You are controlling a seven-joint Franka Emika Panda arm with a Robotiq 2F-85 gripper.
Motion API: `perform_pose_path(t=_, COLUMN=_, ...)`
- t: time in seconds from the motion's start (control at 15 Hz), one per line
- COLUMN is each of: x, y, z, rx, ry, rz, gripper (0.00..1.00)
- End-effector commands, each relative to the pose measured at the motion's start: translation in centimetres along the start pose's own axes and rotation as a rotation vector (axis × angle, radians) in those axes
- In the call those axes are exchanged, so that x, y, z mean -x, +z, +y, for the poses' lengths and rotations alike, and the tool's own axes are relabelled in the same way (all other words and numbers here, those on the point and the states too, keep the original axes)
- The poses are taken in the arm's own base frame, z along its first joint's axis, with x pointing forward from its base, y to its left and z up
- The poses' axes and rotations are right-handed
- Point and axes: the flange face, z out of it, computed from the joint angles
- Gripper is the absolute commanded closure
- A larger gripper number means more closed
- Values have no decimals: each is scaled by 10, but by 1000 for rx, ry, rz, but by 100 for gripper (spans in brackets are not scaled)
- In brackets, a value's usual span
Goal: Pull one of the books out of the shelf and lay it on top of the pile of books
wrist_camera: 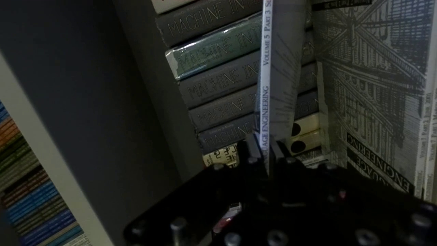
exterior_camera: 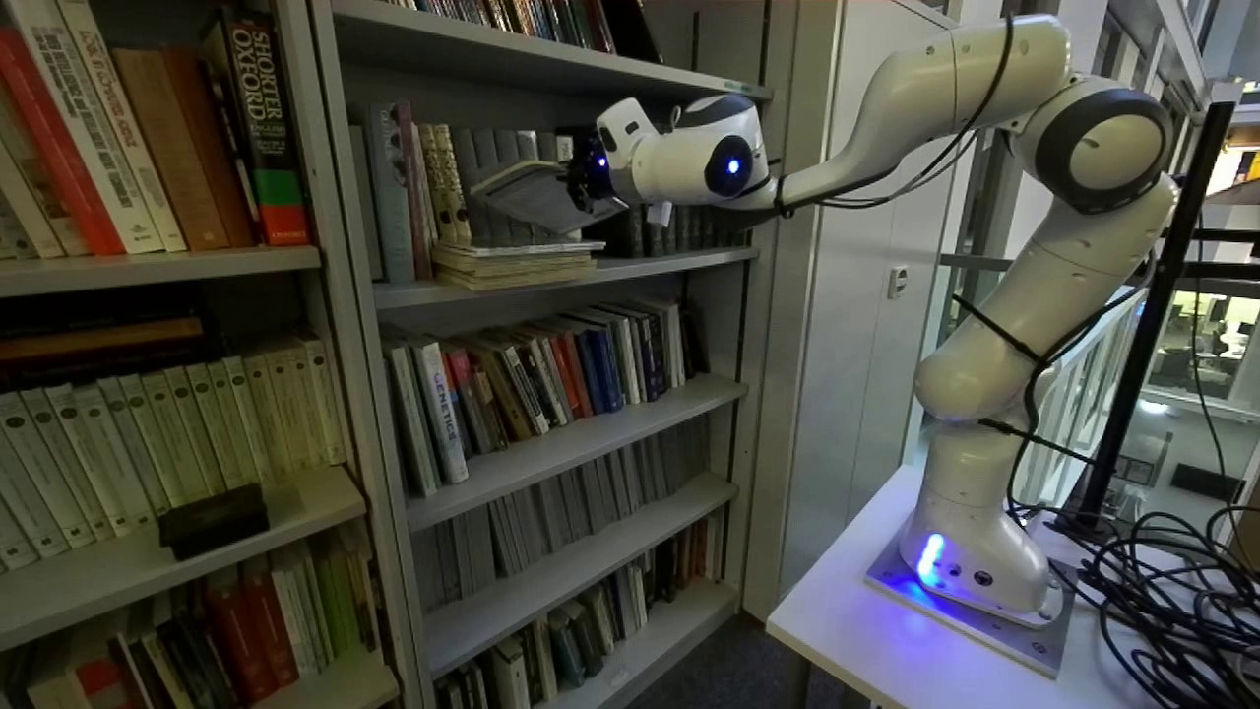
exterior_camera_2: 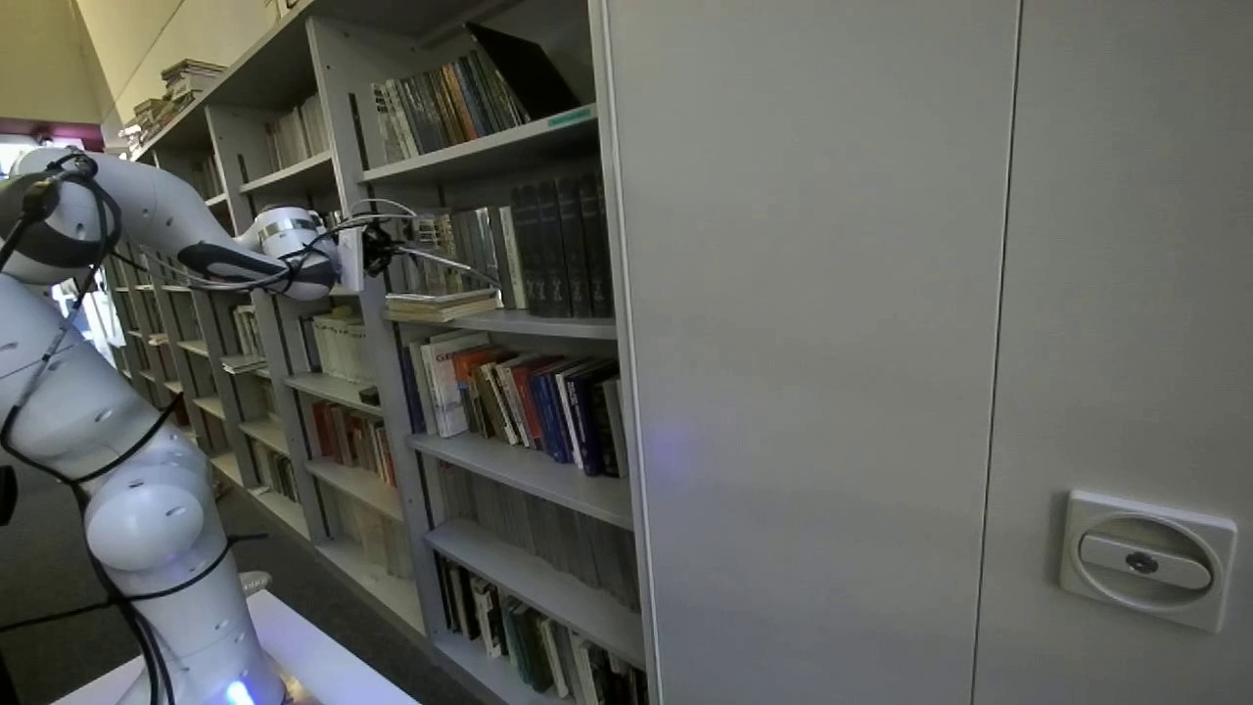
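The book (exterior_camera: 546, 197) is thin and grey, with a pale lettered spine that shows edge-on in the wrist view (wrist_camera: 266, 68). My gripper (exterior_camera: 583, 182) is shut on its spine edge, with one finger pad on each side in the wrist view (wrist_camera: 268, 150). The book is tilted in the air; in an exterior view (exterior_camera_2: 445, 262) it slopes down away from the gripper. It is above the pile of books (exterior_camera: 512, 268), which lies flat on a level of the grey shelf (exterior_camera: 581, 453). I cannot tell whether its lower edge touches anything. The pile's top cover shows in the wrist view (wrist_camera: 379, 85).
Upright books (exterior_camera: 399, 197) stand left of the pile, and dark volumes (exterior_camera_2: 558, 245) stand at the right end of that level. Grey "Machine Intelligence" spines (wrist_camera: 218, 78) stand behind the held book. Another shelf board (exterior_camera: 551, 54) is overhead. A cabinet (exterior_camera_2: 812, 343) adjoins the shelf.
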Motion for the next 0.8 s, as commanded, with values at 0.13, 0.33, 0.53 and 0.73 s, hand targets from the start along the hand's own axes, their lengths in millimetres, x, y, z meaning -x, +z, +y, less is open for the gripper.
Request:
perform_pose_path(t=0.13, x=-19, y=0, z=-8, rx=-5, ry=3, rz=45, gripper=98)
perform_pose_path(t=0.33, x=-27, y=1, z=-21, rx=-25, ry=0, rz=52, gripper=98)
perform_pose_path(t=0.53, x=-39, y=2, z=-36, rx=-37, ry=-16, rz=59, gripper=98)
perform_pose_path(t=0.73, x=-58, y=-1, z=-62, rx=-45, ry=-60, rz=74, gripper=98)
